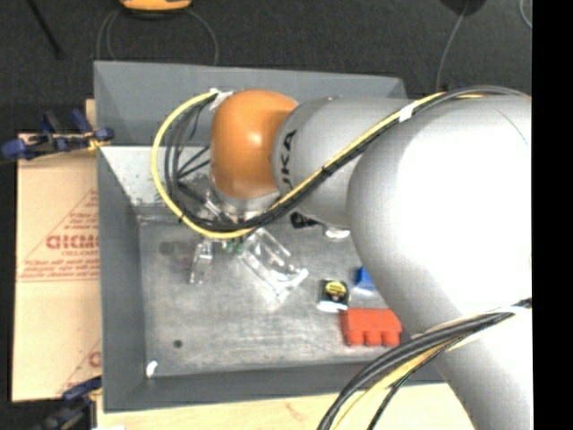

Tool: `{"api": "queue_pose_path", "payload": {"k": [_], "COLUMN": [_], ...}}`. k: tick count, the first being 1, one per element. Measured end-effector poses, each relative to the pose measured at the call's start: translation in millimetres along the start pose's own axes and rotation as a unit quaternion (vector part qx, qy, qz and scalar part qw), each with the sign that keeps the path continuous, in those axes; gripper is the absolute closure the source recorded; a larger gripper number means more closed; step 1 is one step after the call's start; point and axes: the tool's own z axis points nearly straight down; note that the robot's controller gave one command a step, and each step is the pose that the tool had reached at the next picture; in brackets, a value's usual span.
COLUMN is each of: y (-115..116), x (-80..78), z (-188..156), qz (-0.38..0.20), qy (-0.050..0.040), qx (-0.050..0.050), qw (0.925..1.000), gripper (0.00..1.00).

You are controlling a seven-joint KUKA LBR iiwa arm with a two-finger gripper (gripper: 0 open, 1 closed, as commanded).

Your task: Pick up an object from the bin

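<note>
My gripper [204,256] hangs below the orange wrist cover, low over the left middle of the bin floor. Just to its right lies a clear plastic piece [274,267], set at a slant and close to the gripper. Whether the two touch is hidden. Nothing shows between the gripper's tips. Further right lie a small yellow and black item [333,292] and a red block [370,327] near the bin's front right.
A blue thing [363,279] peeks out beside the arm at the right. A dark item [304,219] and a white one [337,233] lie under the arm. A small white scrap [152,366] sits in the front left corner. The arm covers the bin's right and back.
</note>
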Motion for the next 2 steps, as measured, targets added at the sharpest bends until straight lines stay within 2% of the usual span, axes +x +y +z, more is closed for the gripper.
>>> {"api": "queue_pose_path", "payload": {"k": [1,2], "y": [0.0,0.0], "x": [-2.0,-2.2], "z": [-1.2,-1.6], "qz": [0.002,0.002], "qy": [-0.0008,-0.0011], "qx": [0.0,0.0], "qw": [1.0,1.0], "gripper": [0.0,1.0]}}
